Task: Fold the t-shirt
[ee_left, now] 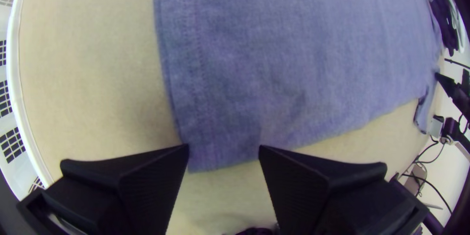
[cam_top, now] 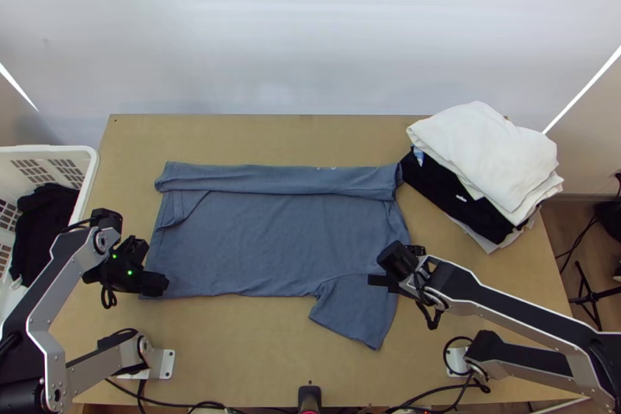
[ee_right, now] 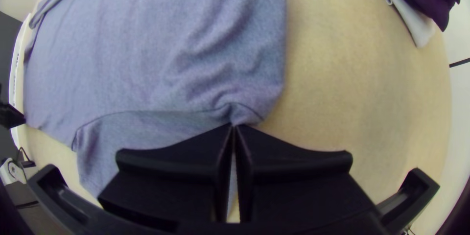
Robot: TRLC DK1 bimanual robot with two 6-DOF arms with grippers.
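The shirt (cam_top: 272,243), part-folded on the table (cam_top: 256,352), should handle light and limp. Your right gripper (ee_right: 234,126) has its jaws pinching the shoulder (ee_right: 249,112); take the hem corner (ee_left: 215,156) between your left gripper's (ee_left: 223,148) spread jaws.

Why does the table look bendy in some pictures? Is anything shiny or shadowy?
Wide fisheye lenses: the right wrist view curves the table's edge, with dark lower corners; the left wrist view bows the basket's rim. Top view: soft sheen on the white backdrop. Right wrist view: faint shade beside the shirt.
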